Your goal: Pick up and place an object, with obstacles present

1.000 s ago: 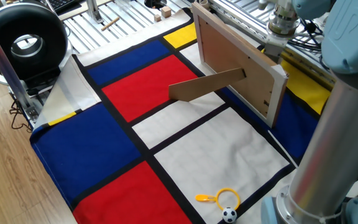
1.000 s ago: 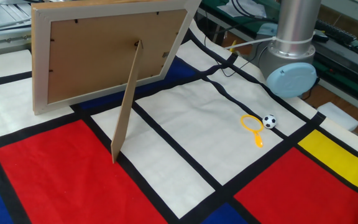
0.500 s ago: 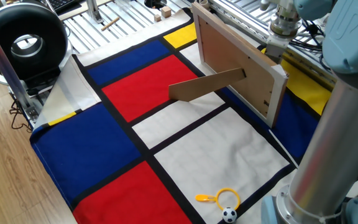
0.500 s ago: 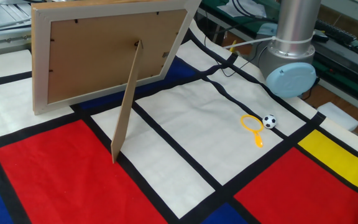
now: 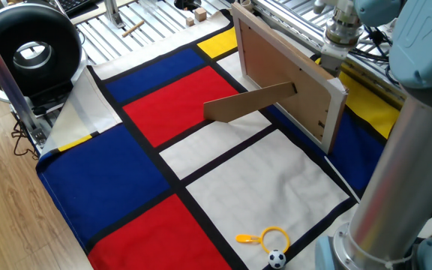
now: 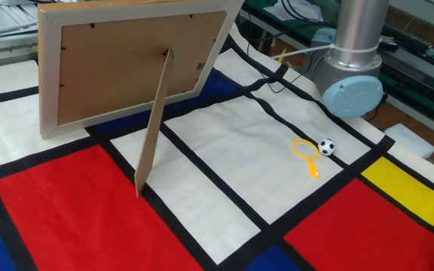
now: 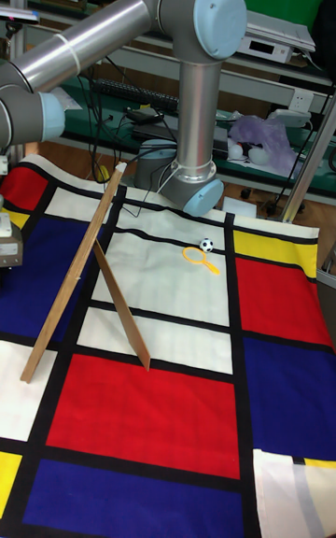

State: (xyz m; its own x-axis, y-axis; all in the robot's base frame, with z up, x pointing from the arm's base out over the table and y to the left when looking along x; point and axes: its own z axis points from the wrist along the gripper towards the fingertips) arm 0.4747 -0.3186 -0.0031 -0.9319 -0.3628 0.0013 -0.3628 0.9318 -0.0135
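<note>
The obstacle, a large picture frame (image 5: 283, 79) with a pale wood edge and brown board back, stands on the colour-block cloth on its long prop leg (image 5: 250, 101). It also fills the upper left of the other fixed view as the frame (image 6: 126, 64), and shows edge-on as the frame (image 7: 75, 272). My arm's wrist (image 5: 341, 30) goes down behind the frame's far side. Only a grey-white piece of my gripper (image 7: 6, 244) shows at the left edge of the tall fixed view, and its fingers are hidden. The object does not show in any view.
A tiny toy football (image 5: 277, 259) and a yellow ring with a handle (image 5: 272, 238) lie on a white panel near the arm's base (image 6: 353, 83). Small wooden pieces (image 5: 199, 13) lie on the slatted metal surface beyond the cloth. A black round device (image 5: 28, 49) stands at the far left.
The wrist behind the frame has shifted very slightly. The frame, football and ring have not moved.
</note>
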